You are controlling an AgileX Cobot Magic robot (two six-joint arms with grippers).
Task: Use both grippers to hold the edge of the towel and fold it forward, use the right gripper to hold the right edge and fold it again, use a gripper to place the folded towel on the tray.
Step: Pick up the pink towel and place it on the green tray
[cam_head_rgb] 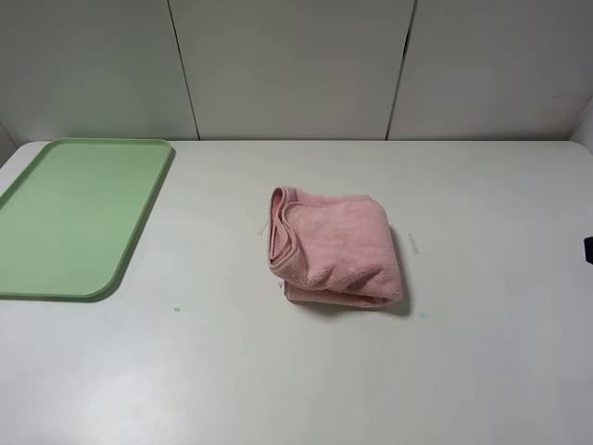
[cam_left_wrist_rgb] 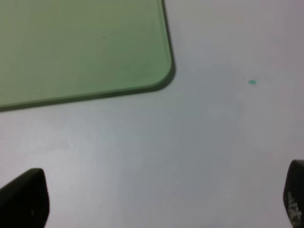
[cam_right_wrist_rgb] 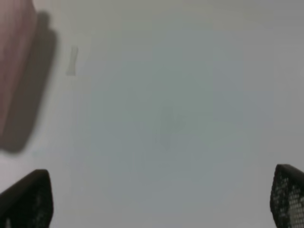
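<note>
White tabletop (cam_head_rgb: 232, 371); left gripper (cam_left_wrist_rgb: 161, 197) and right gripper (cam_right_wrist_rgb: 159, 194) both spread wide, empty. Towel (cam_head_rgb: 334, 246), apparently folded twice, lies near my right gripper, off to one side; tray (cam_left_wrist_rgb: 85, 47) is just ahead of the left. I'd pinch all layers deep at the fold.

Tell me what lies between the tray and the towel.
Only bare white table, seen in the exterior high view, plus a tiny teal speck just off the near corner of the tray.

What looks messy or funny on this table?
The pink towel is folded a bit sloppily: it is lumpy, its layers don't line up, and the hem curls out along its left side. It lies on the table, apart from the green tray. Nothing looks spilled or broken.
</note>
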